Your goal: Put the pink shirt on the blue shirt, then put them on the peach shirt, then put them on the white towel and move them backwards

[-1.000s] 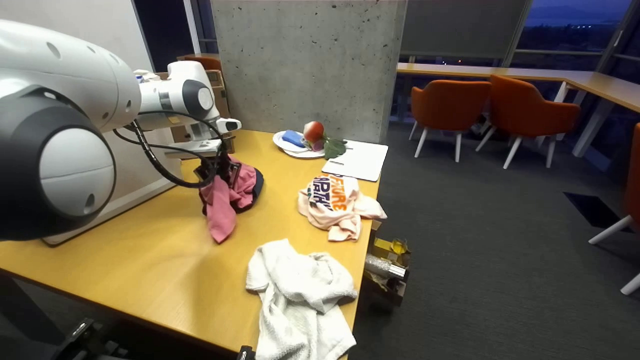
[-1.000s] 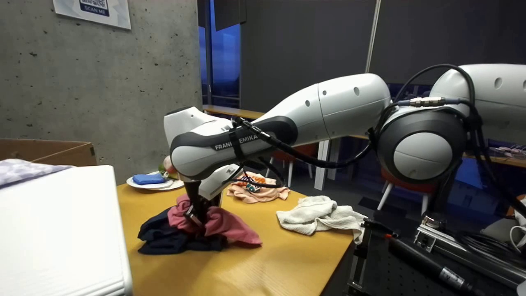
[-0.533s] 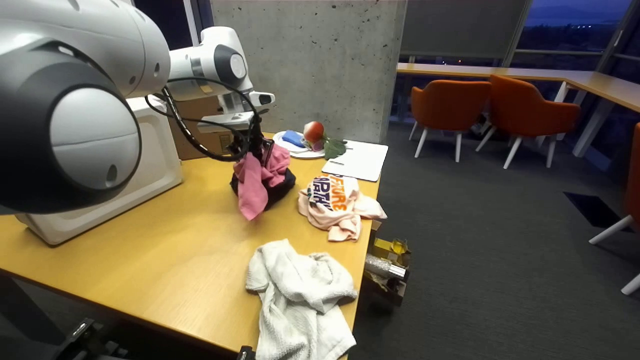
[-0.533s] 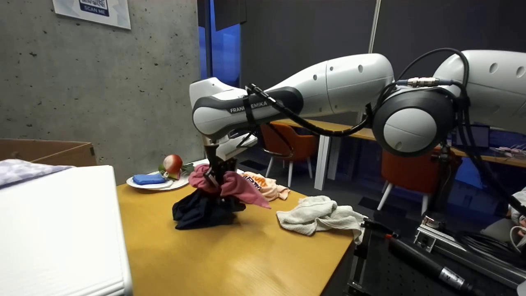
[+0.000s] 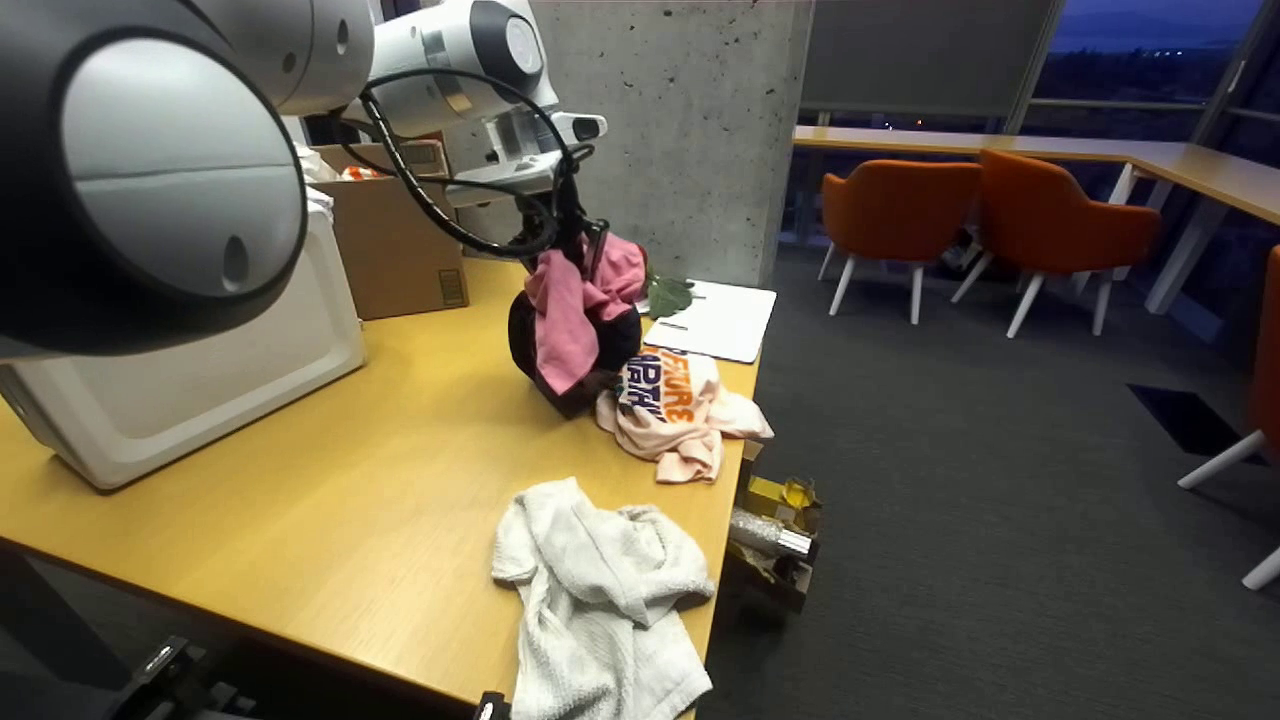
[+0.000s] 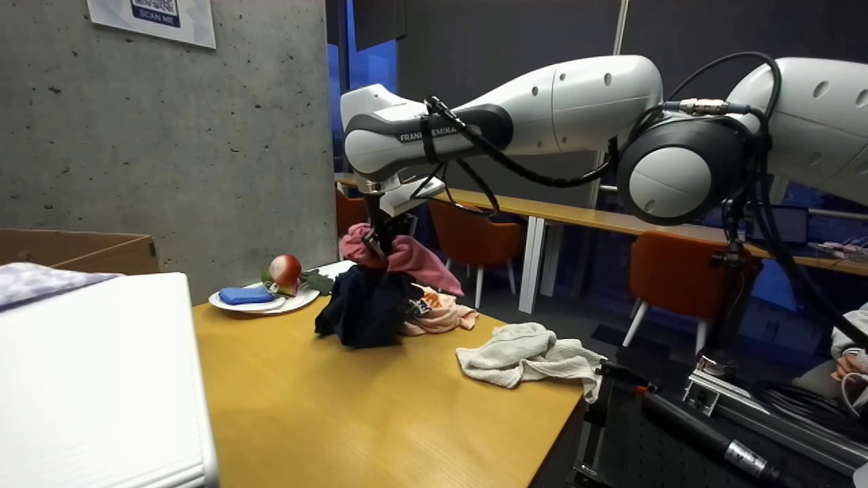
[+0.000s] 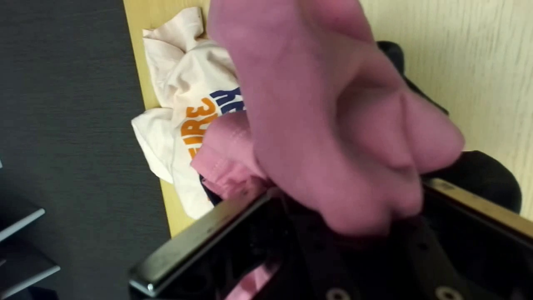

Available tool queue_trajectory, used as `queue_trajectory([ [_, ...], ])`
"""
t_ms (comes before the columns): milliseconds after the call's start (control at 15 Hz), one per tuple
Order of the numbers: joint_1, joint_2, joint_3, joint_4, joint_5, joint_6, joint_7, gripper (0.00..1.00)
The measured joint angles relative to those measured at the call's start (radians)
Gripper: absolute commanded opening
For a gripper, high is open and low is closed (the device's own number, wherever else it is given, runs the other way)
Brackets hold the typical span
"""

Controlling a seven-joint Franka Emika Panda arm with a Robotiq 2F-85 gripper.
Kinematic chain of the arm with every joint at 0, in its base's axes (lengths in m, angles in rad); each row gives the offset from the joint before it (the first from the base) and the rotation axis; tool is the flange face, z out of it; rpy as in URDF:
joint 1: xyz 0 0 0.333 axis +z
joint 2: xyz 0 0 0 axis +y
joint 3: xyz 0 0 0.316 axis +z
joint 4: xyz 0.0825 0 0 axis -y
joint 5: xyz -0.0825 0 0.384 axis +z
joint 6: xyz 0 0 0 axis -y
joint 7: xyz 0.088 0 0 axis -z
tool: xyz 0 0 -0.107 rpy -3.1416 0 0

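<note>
My gripper [image 6: 378,247] is shut on a bunched pink shirt [image 6: 424,261], whose loose end droops to one side. Beneath it hangs the dark blue shirt [image 6: 363,308], carried up together with the pink one. Pink folds cover the fingertips in the wrist view, while dark cloth [image 7: 485,177] shows beside them. Right by this bundle, the peach shirt [image 5: 690,410] lies crumpled near the table's edge; whether the blue shirt touches it I cannot tell. The white towel [image 5: 600,560] is spread in loose folds at a table corner, apart from the bundle.
A white plate [image 6: 298,300] holds a blue cloth [image 6: 245,295] and a red-white round object [image 6: 285,270]. A white board [image 5: 715,320] lies past the peach shirt. A big white boxy appliance [image 5: 220,370] and a cardboard box [image 5: 395,240] stand along the table's other side.
My gripper has risen and travelled toward the peach shirt, taking the pink and blue shirts off their earlier spot. The peach shirt and white towel have stayed put.
</note>
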Motion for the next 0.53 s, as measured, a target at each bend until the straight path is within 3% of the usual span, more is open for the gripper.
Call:
queue_trajectory([
  [533, -0.062, 0.104, -0.017, -0.004, -0.002, -0.008, 0.028, 0.05],
])
